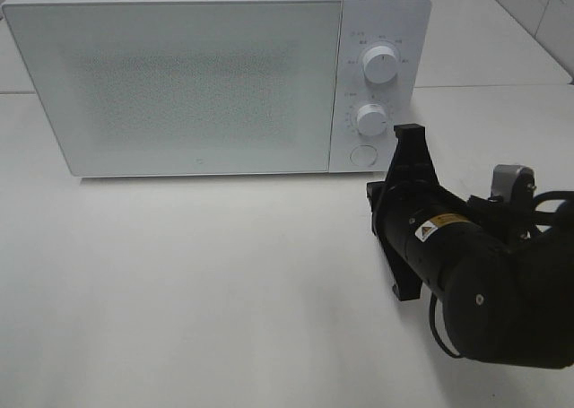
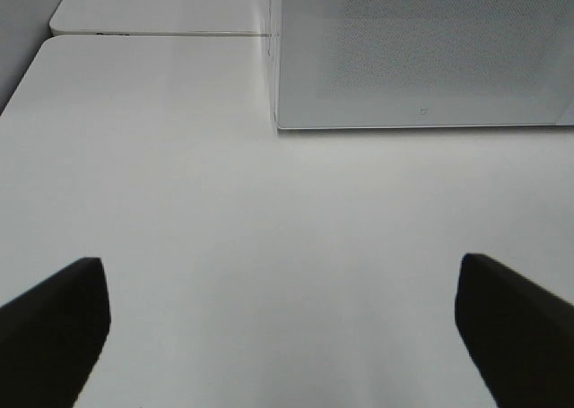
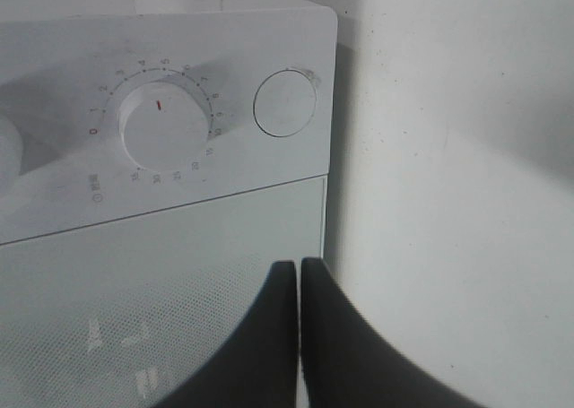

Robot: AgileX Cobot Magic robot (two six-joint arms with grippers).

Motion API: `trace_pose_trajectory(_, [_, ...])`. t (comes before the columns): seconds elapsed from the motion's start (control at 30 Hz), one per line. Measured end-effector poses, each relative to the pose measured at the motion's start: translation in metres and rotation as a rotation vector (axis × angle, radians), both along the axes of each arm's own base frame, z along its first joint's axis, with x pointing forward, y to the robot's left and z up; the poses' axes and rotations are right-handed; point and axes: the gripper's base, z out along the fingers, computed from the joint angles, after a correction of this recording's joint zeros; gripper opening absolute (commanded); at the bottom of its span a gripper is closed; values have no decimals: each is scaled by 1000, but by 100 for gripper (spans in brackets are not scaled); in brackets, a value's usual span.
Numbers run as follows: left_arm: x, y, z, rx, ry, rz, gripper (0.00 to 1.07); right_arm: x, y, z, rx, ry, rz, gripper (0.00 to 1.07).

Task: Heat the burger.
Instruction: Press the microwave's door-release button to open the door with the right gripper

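The burger is out of view in every frame. A white microwave (image 1: pixel 179 85) stands at the back of the table with its door closed. My right gripper (image 1: pixel 411 134) is shut with nothing between its fingers. It sits just in front of the microwave's lower right corner, near the round button (image 1: pixel 363 154). The right wrist view shows the closed fingertips (image 3: pixel 299 269) over the door's edge, below the lower dial (image 3: pixel 164 125) and the button (image 3: pixel 284 102). My left gripper (image 2: pixel 287 336) stands wide open over bare table, well short of the microwave (image 2: pixel 421 49).
Two white dials (image 1: pixel 380 65) (image 1: pixel 370 118) sit one above the other on the microwave's control panel. The white table (image 1: pixel 224 291) spreads in front of the microwave. The black right arm (image 1: pixel 502 282) fills the near right corner.
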Motion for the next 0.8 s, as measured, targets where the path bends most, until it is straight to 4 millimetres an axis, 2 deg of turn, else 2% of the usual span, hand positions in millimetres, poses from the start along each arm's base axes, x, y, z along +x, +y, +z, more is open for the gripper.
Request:
trace_pose_trajectory(0.1, [0,0,0,0,0,0,102,13,1,-3,15,5,-11,0])
trace_pose_trajectory(0.33, [0,0,0,0,0,0,102,30,3,-7,18,24,-16,0])
trace_pose_trajectory(0.4, [0,0,0,0,0,0,102,42,4,-7,21,18,-12,0])
trace_pose_trajectory(0.8, [0,0,0,0,0,0,102,65,-3,-17,18,45,-41,0])
